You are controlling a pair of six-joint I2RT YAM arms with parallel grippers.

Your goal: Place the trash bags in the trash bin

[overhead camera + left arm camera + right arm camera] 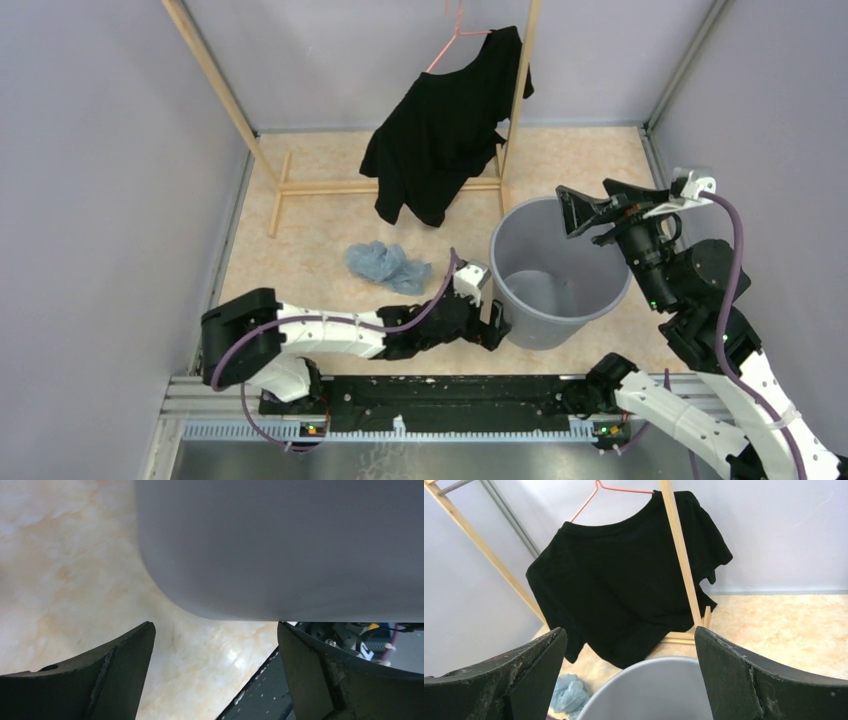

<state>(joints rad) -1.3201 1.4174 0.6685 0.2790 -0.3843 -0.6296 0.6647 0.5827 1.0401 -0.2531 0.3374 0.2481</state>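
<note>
Lying crumpled on the tabletop point(300, 250) at the bin's point(548, 325) nine o'clock, the trash bag point(388, 266) needs a pinch on a thick fold. The left fingers point(100, 680), wide and empty, sit low at the bin's seven o'clock; right fingers point(514, 680) gape empty above its rim.

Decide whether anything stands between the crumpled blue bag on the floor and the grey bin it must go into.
Nothing visible blocks it. The trash bag lies on bare floor left of the trash bin, with open floor between. The left hand, open, is low beside the bin's near-left side, its wrist bordering that gap.
</note>
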